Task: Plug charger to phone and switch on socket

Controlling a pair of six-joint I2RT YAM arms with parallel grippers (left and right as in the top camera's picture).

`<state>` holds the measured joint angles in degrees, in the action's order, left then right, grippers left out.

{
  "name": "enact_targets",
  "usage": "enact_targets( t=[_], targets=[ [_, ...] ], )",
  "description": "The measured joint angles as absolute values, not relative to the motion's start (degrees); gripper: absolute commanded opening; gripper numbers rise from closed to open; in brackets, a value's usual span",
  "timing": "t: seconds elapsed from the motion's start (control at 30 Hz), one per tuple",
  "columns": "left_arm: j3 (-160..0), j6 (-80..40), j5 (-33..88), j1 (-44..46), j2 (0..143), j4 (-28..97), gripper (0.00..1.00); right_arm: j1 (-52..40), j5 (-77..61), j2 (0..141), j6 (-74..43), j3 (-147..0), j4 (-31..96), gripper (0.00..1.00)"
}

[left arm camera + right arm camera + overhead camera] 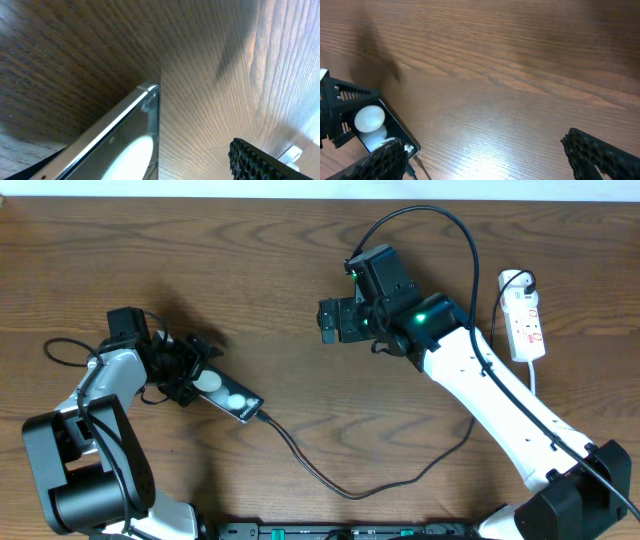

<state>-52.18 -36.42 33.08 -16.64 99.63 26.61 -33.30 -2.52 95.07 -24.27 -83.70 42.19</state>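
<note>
While the phone (228, 395) lies left of centre on the desk (300, 240), the charger (330, 485) tip at its lower-right end, the socket (525, 320) sits by the right edge, open wood between them. The left gripper (195, 373) crouches over the phone's other end, jaws apart. The right gripper (328, 322) hovers mid-desk, pointing left, jaws apart: one phone, one charger, one socket.

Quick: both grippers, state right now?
Left gripper: open, straddling the phone's end; one finger stands clear of it.
Right gripper: open wide, empty, above the table.
</note>
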Motion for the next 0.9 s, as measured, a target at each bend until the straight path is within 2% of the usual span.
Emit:
enact_targets(
  t=[0.43,0.7,0.9],
  targets=[
    [-52.23,-43.7,31.99,-16.6,99.63,25.54,0.89,-33.3,-2.52,95.07,-24.29,-83.68,42.19,0.99],
    [-52.23,-43.77,31.94,-16.6,99.63,25.41,0.89,-33.3,-2.52,95.07,-24.27,-83.7,42.22,0.99],
    [-52.77,-38.72,30.41,-16.56,99.22,26.52,0.89,-33.3,-2.52,95.07,-24.27,-83.7,42.41,0.99]
  ],
)
